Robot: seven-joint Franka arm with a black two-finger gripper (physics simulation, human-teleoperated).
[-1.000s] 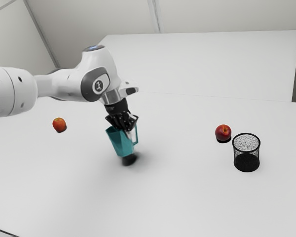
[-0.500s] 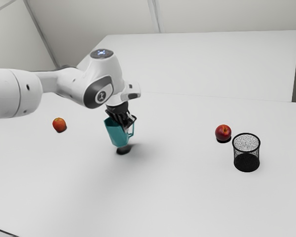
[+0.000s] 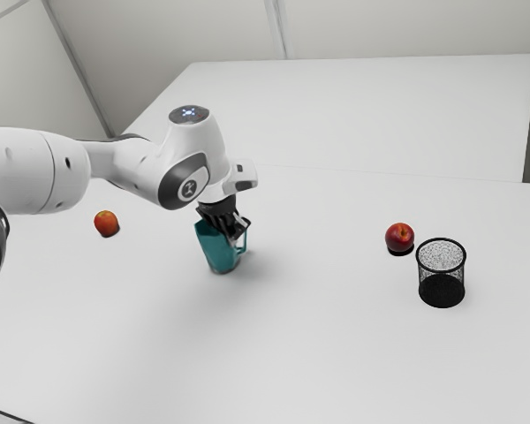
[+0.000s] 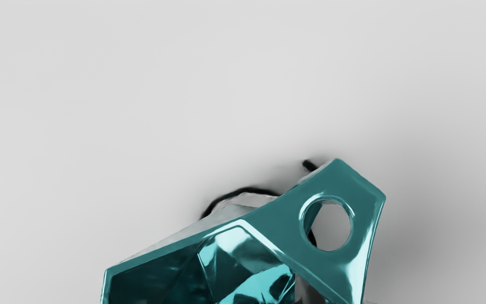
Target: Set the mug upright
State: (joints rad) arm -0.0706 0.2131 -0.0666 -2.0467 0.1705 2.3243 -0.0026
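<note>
The mug (image 3: 219, 253) is low, at the table (image 3: 336, 340) or just over it; I can't tell if it touches. Its open top is up, but it leans a bit to the exterior view's left. The gripper (image 3: 232, 229) has its jaws pinched on the mug's top side, near the handle (image 3: 243, 244), likely so the bottom can go down first. Letting go while it leans could make it tip.

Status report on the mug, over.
Gripper at teal mug's rim. Mug mouth up, near upright. Both apples, black mesh pen cup well away.
</note>
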